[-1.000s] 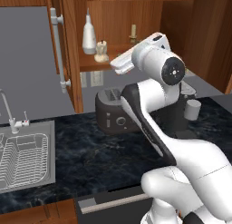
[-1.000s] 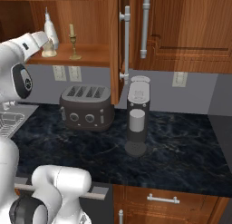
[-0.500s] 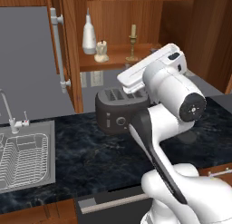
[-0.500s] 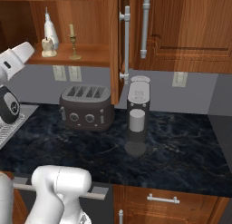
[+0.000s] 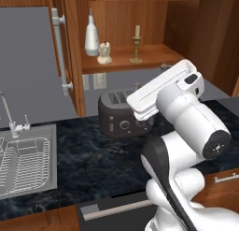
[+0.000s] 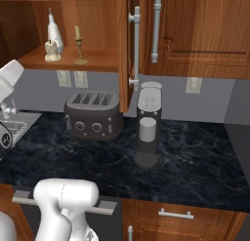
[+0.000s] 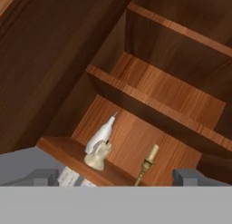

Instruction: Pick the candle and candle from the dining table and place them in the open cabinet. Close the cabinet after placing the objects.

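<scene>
Swung back from the cabinet [image 5: 140,57], jaws wide open, holding nothing.

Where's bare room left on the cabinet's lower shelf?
The shelf is bare from the taper candle to the right wall. Its left end is crowded: white bottle, squat candle, then the taper, with narrow gaps between.

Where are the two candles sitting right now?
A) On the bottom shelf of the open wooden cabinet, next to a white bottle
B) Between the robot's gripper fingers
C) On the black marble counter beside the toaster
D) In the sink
A: the squat cream candle and the taper on its gold candlestick stand on the cabinet shelf beside the white bottle.
</scene>
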### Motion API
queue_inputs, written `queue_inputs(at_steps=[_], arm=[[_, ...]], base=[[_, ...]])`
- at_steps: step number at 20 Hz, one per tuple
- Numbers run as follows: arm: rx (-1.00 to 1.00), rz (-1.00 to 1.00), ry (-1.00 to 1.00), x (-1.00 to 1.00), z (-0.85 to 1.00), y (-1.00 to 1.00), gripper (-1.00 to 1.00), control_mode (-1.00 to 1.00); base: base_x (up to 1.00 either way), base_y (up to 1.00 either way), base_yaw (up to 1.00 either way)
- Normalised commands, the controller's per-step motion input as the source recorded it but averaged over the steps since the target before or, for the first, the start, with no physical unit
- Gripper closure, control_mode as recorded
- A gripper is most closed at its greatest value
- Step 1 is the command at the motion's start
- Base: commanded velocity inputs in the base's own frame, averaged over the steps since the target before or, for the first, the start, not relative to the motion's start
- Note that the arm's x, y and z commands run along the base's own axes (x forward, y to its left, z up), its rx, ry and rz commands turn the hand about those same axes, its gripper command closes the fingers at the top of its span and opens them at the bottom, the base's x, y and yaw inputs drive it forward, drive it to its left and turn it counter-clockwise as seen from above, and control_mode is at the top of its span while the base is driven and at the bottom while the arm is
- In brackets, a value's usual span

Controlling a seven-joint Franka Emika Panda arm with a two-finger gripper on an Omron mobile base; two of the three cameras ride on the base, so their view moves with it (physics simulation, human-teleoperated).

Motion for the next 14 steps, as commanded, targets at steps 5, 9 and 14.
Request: queue_inputs(at_steps=[5, 9, 14], arm=[[-0.10, 0.12, -0.07, -0.48, -0.14, -0.07, -1.00, -1.00], [-0.07, 0.11, -0.08, -0.61, -0.06, -0.01, -1.00, -1.00], [-0.06, 0.06, -0.09, -0.66, -0.07, 0.10, -1.00, -1.00]], base=[[0.00, 0.00, 0.00], [0.00, 0.00, 0.00], [0.00, 0.00, 0.00]])
